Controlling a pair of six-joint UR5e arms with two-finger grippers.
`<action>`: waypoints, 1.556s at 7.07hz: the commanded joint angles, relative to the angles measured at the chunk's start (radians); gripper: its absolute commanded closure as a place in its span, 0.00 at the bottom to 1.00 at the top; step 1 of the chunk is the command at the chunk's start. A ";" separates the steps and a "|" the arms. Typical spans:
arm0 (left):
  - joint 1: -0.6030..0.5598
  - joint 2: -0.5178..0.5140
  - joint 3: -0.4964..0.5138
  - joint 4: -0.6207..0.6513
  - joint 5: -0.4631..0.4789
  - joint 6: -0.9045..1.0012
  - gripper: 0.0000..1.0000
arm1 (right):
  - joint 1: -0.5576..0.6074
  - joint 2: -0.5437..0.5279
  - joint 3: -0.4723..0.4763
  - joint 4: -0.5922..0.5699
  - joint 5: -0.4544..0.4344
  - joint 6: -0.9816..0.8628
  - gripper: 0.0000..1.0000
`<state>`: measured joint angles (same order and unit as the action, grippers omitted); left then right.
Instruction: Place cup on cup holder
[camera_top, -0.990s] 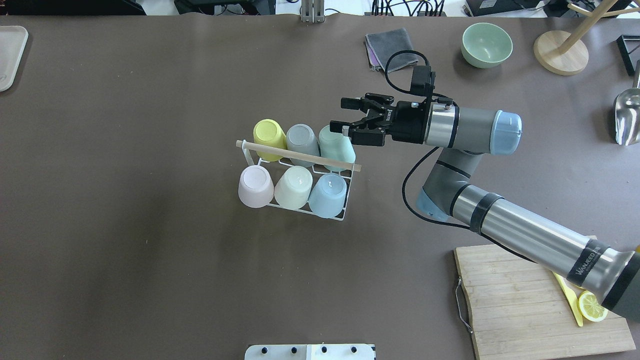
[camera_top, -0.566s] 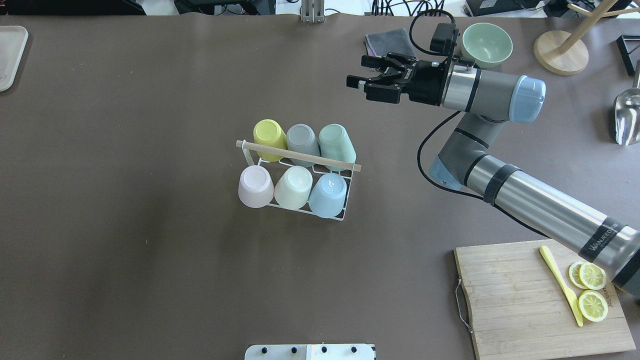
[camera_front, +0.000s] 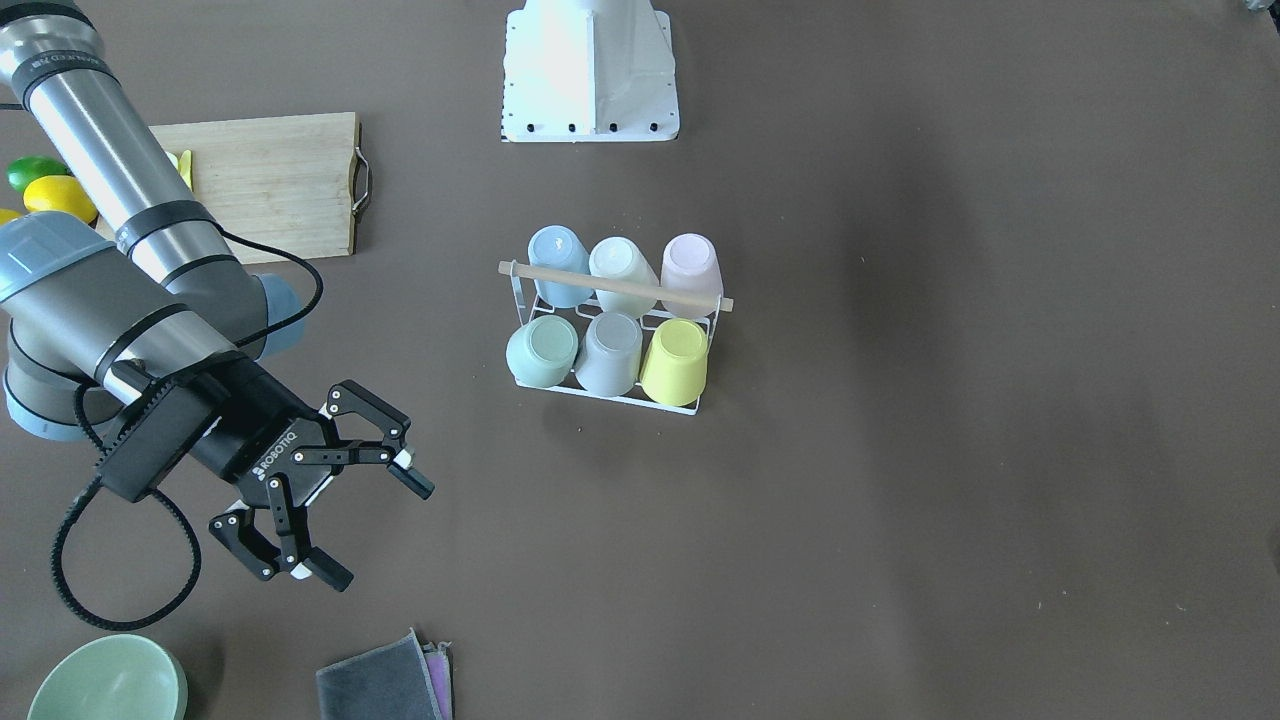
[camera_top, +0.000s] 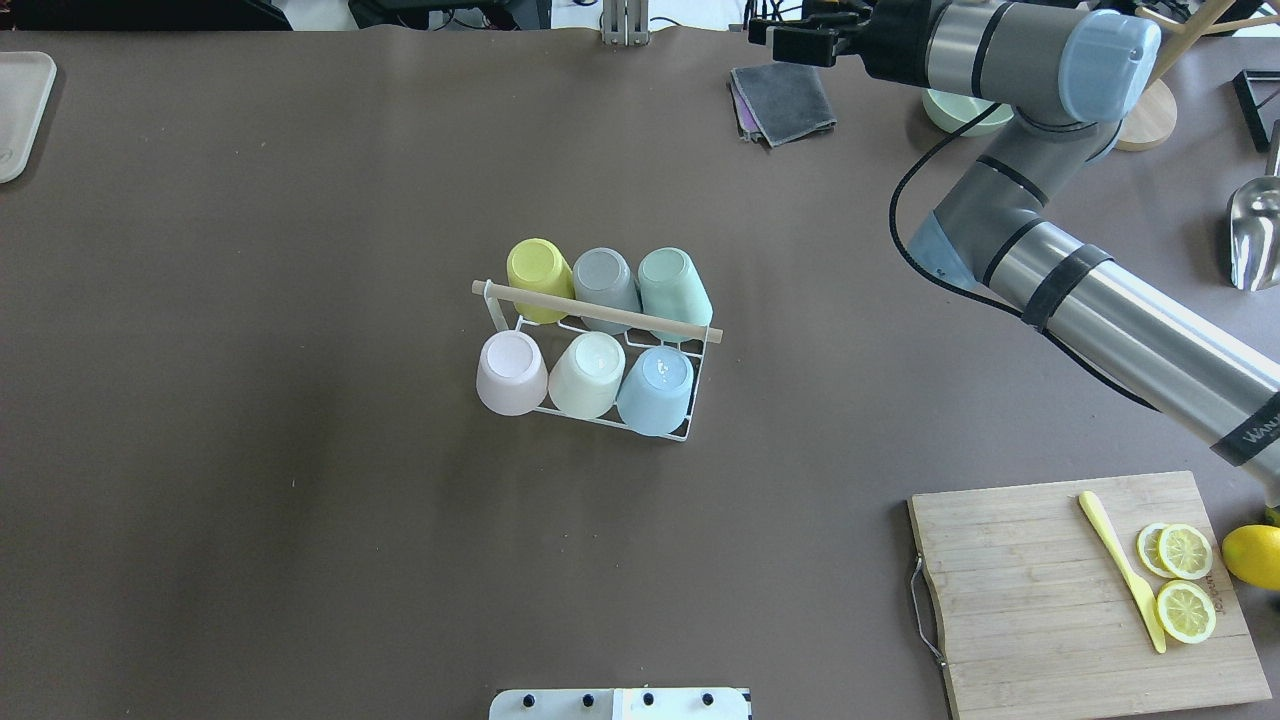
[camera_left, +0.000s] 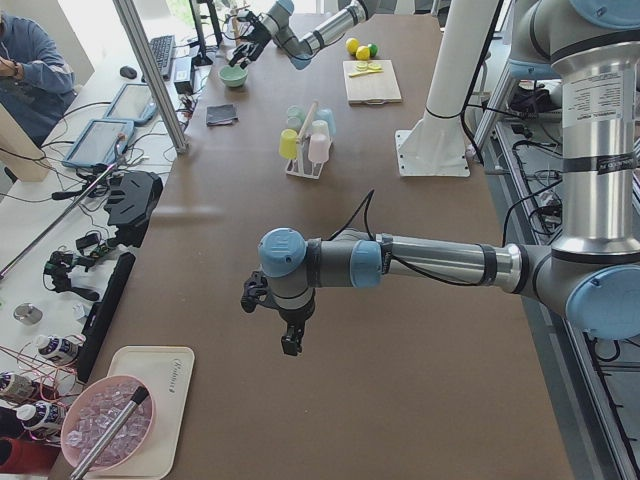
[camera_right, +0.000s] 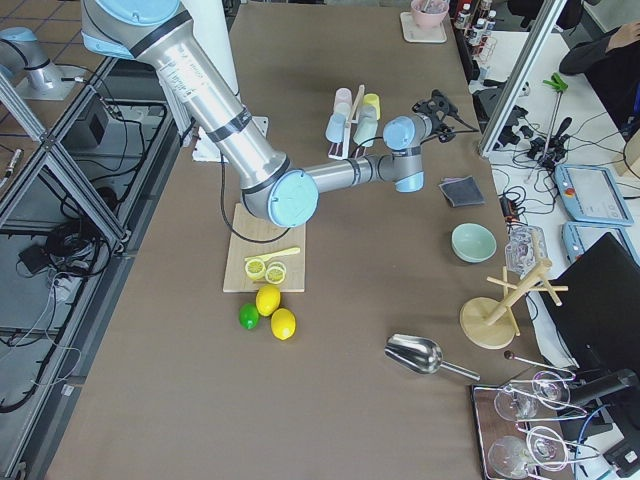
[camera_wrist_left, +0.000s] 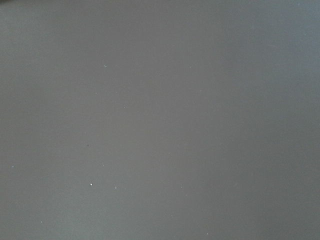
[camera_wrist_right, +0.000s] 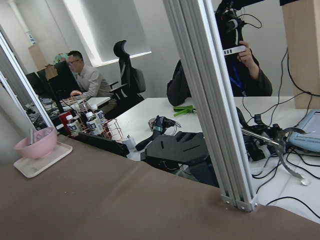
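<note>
The cup holder, a white wire rack with a wooden rod handle, stands mid-table. It holds several upturned cups: yellow, grey and mint in the far row, pink, cream and blue in the near row. My right gripper is open and empty, raised well away from the rack near the table's far edge; it also shows in the overhead view. My left gripper hangs over bare table far from the rack; I cannot tell if it is open or shut.
A grey cloth and a green bowl lie under the right gripper's area. A cutting board with lemon slices and a yellow knife is near right. A wooden stand, metal scoop and white tray sit at the edges.
My right gripper has pulled back from beside the mint cup, rising toward the table's far edge, still open. The cups and rack have not moved.
</note>
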<state>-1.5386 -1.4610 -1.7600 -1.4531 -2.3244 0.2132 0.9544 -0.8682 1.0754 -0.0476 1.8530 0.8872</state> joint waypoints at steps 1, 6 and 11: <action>0.000 -0.001 0.001 -0.001 -0.001 0.000 0.02 | 0.020 -0.047 0.110 -0.327 -0.047 -0.004 0.00; 0.000 -0.001 0.001 -0.001 -0.001 0.002 0.02 | 0.084 -0.199 0.368 -1.096 -0.048 -0.213 0.00; 0.000 -0.007 0.001 -0.001 -0.001 0.002 0.02 | 0.113 -0.375 0.739 -1.689 0.089 -0.469 0.00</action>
<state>-1.5386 -1.4676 -1.7588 -1.4542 -2.3252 0.2147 1.0484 -1.1692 1.7711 -1.6924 1.8899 0.4961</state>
